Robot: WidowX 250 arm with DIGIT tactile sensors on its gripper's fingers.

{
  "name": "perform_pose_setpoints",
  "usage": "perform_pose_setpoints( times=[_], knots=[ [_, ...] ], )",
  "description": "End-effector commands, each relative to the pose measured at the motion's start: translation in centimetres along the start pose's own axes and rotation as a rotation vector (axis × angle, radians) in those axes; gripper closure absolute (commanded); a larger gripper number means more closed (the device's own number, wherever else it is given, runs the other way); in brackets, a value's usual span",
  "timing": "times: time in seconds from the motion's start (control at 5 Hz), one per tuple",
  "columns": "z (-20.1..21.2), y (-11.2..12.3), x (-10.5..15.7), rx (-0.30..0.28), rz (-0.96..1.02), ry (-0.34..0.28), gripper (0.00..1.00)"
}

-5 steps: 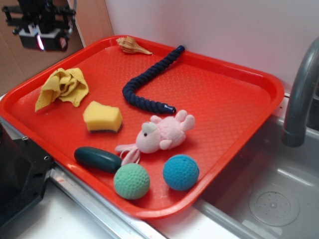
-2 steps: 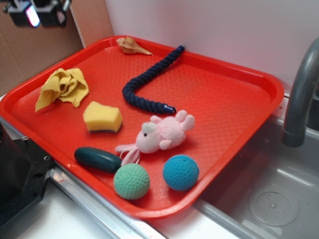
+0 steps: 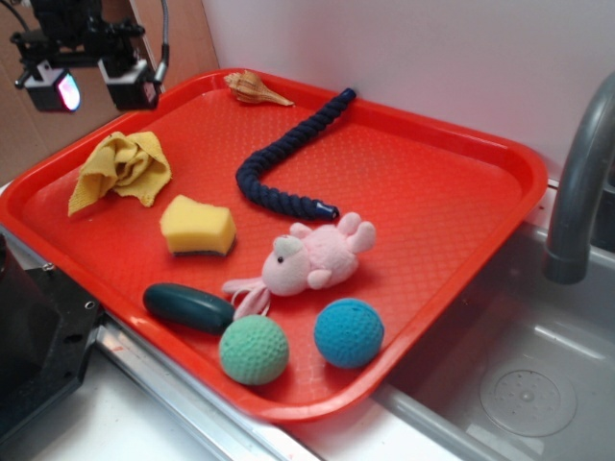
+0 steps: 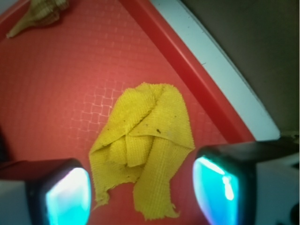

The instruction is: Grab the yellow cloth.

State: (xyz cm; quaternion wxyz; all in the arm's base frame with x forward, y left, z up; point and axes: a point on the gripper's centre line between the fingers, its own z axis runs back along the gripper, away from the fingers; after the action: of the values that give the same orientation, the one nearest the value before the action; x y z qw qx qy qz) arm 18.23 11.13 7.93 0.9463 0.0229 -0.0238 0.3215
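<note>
While the yellow cloth point(image 3: 120, 169) lies crumpled near the red tray's point(image 3: 452, 192) left edge, the tool point(image 3: 92, 84) hangs above it, released and empty.

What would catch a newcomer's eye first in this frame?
The big bright red plastic tray filling the exterior view, strewn with toys. At its left edge lies the crumpled mustard-yellow cloth, with the black gripper hanging open above it. Centre: a pink plush toy below a dark blue braided rope.
</note>
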Motion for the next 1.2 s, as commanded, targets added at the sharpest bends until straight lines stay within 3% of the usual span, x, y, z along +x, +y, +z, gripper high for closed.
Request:
perform_pose_setpoints(
  times=[0.0, 0.2, 0.4, 0.6, 1.0],
  knots=[
    [-4.6, 1.7, -1.2, -0.036, -0.023, 0.082, 0.0],
    [-6.1, 1.8, -1.2, -0.023, -0.03, 0.113, 0.0],
    [-6.2, 1.7, -1.2, 0.0, -0.024, 0.11, 0.08],
    [-5.8, 1.4, -1.2, 0.0, -0.045, 0.096, 1.0],
    [-5.7, 1.4, -1.3, 0.012, -0.06, 0.085, 1.0]
  ],
)
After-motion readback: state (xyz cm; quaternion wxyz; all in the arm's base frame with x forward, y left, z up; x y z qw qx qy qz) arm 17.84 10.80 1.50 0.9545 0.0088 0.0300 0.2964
